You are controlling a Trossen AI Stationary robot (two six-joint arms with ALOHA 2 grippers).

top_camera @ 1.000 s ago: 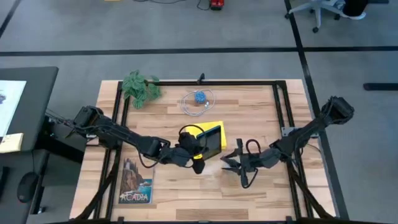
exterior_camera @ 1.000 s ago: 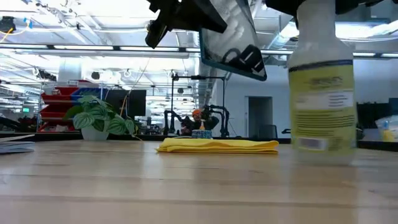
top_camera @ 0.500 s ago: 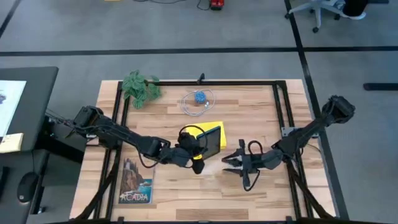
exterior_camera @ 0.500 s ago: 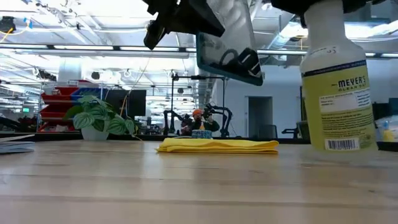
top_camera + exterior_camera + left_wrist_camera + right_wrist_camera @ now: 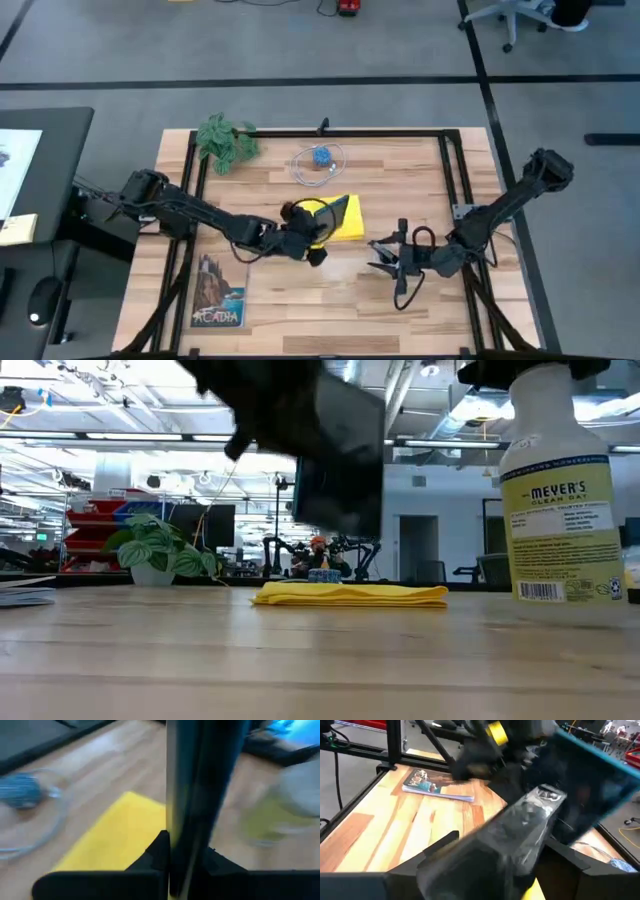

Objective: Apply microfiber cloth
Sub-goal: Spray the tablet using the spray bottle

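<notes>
Plainly, the step in hand seems to be readying the dark tablet (image 5: pixel 338 455) for the microfiber cloth (image 5: pixel 341 219), and doing it well probably means keeping the tablet steady and well clear of the fabric until one gripper is free to take the cloth; nearest in the low view stands the spray bottle (image 5: pixel 563 490), a pale rounded plastic body with a yellow label, upright and seemingly just off the wood, the right gripper (image 5: pixel 391 262) closed about its top, to judge by the right wrist view, where the dark fingers (image 5: pixel 442 850) flank the clear sprayer head; a slip there would tip liquid across the boards, so it wants setting down squarely; next, the left gripper (image 5: pixel 303 243) has the tablet pinched by one edge between its fingers (image 5: pixel 155 855), the thin rigid glossy slab raised above the table and turned nearly edge-on in the left wrist view; beyond, the cloth lies flat and soft on the pale wooden table (image 5: pixel 430 180), bright yellow, folded in a low layered pad near the middle; a book (image 5: pixel 217 294) lies near the left front corner; farther off sit a blue ball in a loop of thin pale cable and a leafy potted plant (image 5: pixel 226 140).
</notes>
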